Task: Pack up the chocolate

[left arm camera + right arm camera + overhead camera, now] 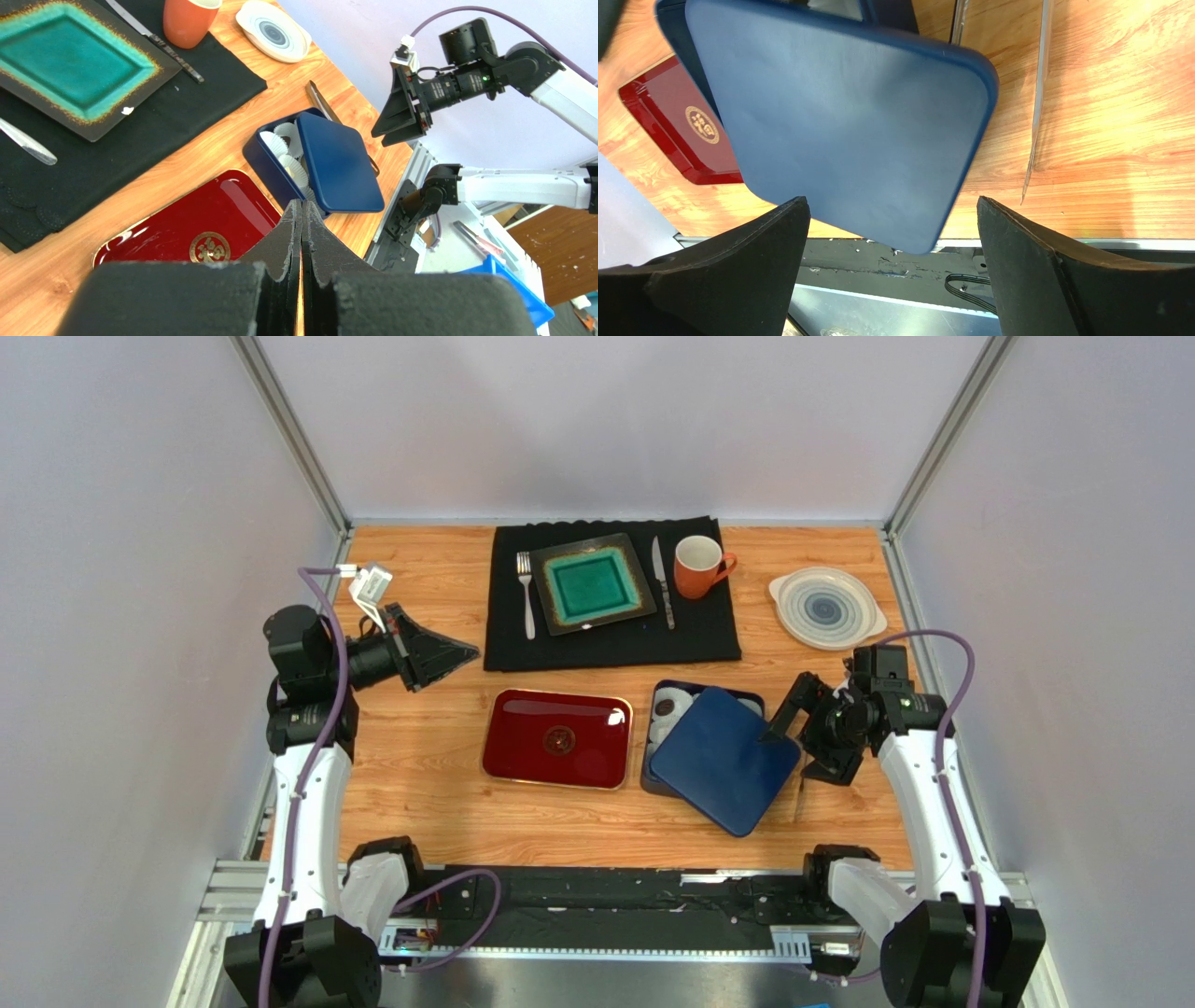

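Resting askew on the blue box (274,175), the lid (337,164) may slide off nearward if the wide-open right gripper (892,203) nudges it.

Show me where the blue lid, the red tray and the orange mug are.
blue lid (725,760): top view, middle of its flat top.
red tray (519,742): top view, bare floor left of the emblem.
orange mug (693,577): top view, outer wall.

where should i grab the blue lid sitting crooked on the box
Best the thin right edge of the flat dark blue rounded-square lid, approached from the right, one finger above and one below. It lies skewed on the dark blue box and overhangs it there, and the open right end effector faces that edge.
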{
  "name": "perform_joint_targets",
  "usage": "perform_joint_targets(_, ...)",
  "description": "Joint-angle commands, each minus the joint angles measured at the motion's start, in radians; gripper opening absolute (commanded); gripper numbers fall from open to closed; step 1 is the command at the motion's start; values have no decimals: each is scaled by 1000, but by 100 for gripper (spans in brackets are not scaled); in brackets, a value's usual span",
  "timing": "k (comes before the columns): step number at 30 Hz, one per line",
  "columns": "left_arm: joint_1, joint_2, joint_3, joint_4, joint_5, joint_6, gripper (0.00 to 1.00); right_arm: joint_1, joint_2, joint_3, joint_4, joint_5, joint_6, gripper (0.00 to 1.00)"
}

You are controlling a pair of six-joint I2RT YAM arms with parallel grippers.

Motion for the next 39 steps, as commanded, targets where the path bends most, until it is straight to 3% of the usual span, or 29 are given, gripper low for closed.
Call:
perform_joint_targets(1, -1, -9, 5, 38, 21, 3, 0, 3, 48, -5, 39, 16, 6, 93)
perform_joint_targets(21, -1, 8, -18, 71, 32, -8, 0, 45, 106, -66, 152, 5, 55, 100)
perform_joint_targets(34, -1, 14, 0, 22, 49, 38, 1, 49, 2, 9, -13, 128, 76, 100)
perform_joint_targets(39, 0, 15, 15, -2, 53, 63, 1, 49, -75, -43, -29, 162, 156, 100)
